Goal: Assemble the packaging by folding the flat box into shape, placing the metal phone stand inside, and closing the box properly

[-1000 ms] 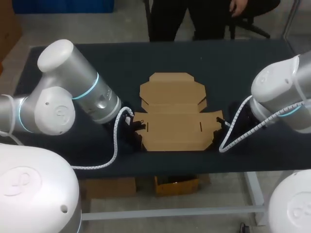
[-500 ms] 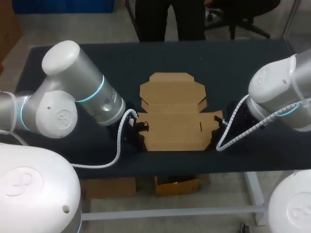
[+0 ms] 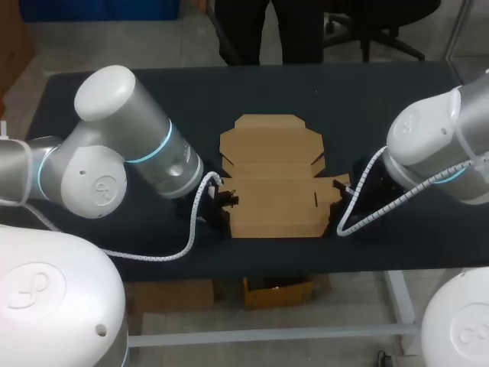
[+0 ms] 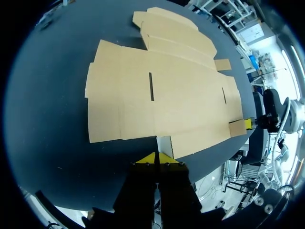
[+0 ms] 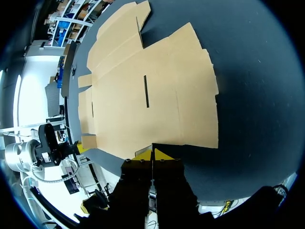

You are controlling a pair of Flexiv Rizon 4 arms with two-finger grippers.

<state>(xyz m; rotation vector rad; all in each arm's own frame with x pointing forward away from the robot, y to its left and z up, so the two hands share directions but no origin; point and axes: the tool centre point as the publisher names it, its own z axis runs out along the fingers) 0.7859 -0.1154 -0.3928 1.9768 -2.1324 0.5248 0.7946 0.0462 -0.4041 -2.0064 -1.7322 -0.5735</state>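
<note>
A flat brown cardboard box (image 3: 271, 172) lies unfolded in the middle of the dark table, its lid panel toward the far side. My left gripper (image 3: 221, 203) sits low at the box's left side flap, fingers shut and empty. In the left wrist view its yellow tips (image 4: 157, 158) meet just at the edge of the cardboard (image 4: 157, 95). My right gripper (image 3: 341, 200) is at the box's right flap, also shut and empty. Its tips (image 5: 151, 154) touch the cardboard's (image 5: 147, 90) near edge in the right wrist view. Each wrist view shows the other gripper across the box.
The dark table (image 3: 114, 99) reaches well beyond the box on the left, right and far sides. Its front edge (image 3: 275, 264) runs close behind both grippers. White cables hang from both wrists near the box's front corners.
My left arm has edged slightly inward to the right, its gripper still at the box's left flap. The right arm has edged slightly inward. The box has stayed flat.
</note>
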